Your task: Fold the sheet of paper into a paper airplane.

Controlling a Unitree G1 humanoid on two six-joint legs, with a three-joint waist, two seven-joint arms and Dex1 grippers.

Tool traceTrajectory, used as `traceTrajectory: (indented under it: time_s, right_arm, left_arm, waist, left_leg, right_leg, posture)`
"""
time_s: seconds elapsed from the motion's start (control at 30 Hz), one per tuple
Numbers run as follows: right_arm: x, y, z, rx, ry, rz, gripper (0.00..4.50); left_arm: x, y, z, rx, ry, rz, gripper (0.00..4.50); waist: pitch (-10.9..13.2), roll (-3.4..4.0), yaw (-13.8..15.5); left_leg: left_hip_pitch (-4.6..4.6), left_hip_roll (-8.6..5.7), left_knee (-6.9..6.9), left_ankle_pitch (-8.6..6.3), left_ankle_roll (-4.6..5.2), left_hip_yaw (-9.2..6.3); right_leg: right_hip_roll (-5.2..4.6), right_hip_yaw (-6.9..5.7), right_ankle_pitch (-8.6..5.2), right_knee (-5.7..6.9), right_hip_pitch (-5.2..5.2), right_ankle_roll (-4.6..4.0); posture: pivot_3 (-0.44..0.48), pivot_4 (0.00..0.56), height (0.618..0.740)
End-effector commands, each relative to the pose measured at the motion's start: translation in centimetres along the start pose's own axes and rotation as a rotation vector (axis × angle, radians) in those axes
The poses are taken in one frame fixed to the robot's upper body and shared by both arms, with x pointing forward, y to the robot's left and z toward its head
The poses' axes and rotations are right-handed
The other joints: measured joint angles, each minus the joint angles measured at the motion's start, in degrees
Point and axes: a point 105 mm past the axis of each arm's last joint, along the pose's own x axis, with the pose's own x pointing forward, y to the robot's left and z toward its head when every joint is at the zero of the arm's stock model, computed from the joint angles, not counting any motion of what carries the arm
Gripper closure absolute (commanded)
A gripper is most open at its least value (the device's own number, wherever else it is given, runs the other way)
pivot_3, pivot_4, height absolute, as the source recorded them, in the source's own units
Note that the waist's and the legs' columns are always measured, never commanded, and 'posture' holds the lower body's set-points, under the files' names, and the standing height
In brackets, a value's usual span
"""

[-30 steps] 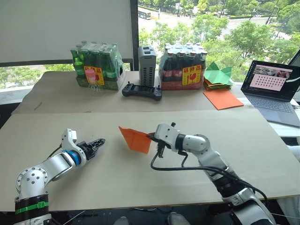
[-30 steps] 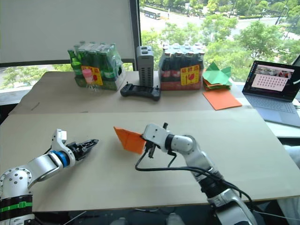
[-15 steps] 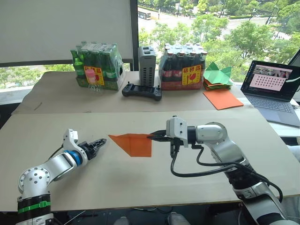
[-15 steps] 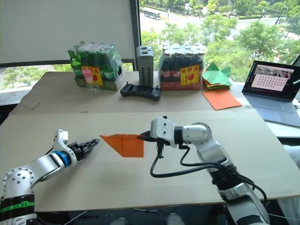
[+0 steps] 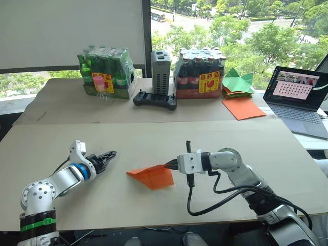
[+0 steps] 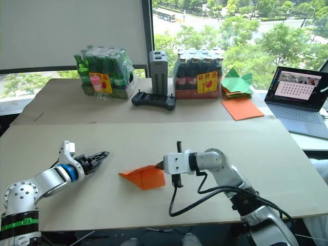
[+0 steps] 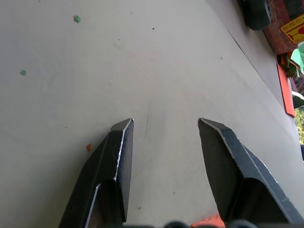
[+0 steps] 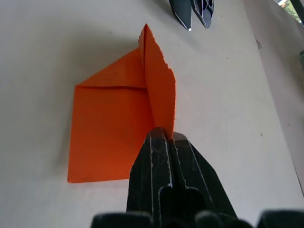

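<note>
Paper sheet (image 5: 151, 176), bright orange and partly folded to a point, is held up over the middle of the near table (image 5: 287, 154). Right gripper (image 5: 169, 165) pinches a raised flap at its right edge, probably to lay over the next crease. Left gripper (image 5: 108, 155) hovers spread to the left, well apart, holding nothing. Bare board surrounds the sheet; the table's near edge is not far.

Orange paper airplane (image 5: 151, 177) — half-folded, held tilted above the table — one flap raised
</note>
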Motion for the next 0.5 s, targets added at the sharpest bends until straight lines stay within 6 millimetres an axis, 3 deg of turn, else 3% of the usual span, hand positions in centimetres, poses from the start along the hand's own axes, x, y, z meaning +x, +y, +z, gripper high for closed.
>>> traceTrajectory:
  time_s: [0.03, 0.33, 0.5]
  right_arm:
    - [0.4, -0.3, 0.0, -0.076, -0.005, -0.038, 4.44]
    - [0.5, -0.3, 0.1, -0.057, -0.038, -0.048, 4.44]
    - [0.5, -0.5, 0.2, -0.049, -0.045, -0.054, 4.44]
  left_arm:
    - [-0.1, -0.9, 0.7, 0.044, -0.013, -0.032, 2.22]
    - [-0.6, -4.7, -1.4, 0.279, 0.098, -0.23, 2.22]
    - [-0.5, -5.6, -1.5, 0.447, 0.134, -0.294, 2.22]
  waist:
    - [0.0, 0.0, 0.0]
    - [0.0, 0.0, -0.1]
    - [0.0, 0.0, -0.2]
  left_leg:
    - [-0.01, 0.0, 0.0, 0.0, 0.0, 0.0]
    - [0.0, 0.0, 0.0, 0.0, 0.0, 0.01]
    - [0.01, 0.01, 0.0, 0.0, 0.0, 0.01]
  right_leg:
    - [-0.01, 0.0, 0.0, 0.0, -0.01, 0.0]
    - [0.0, 0.01, 0.0, 0.0, 0.0, 0.0]
    - [0.02, 0.01, 0.0, 0.0, 0.01, 0.0]
  posture:
    - [0.0, 0.15, 0.74]
    - [0.0, 0.15, 0.74]
    - [0.0, 0.15, 0.74]
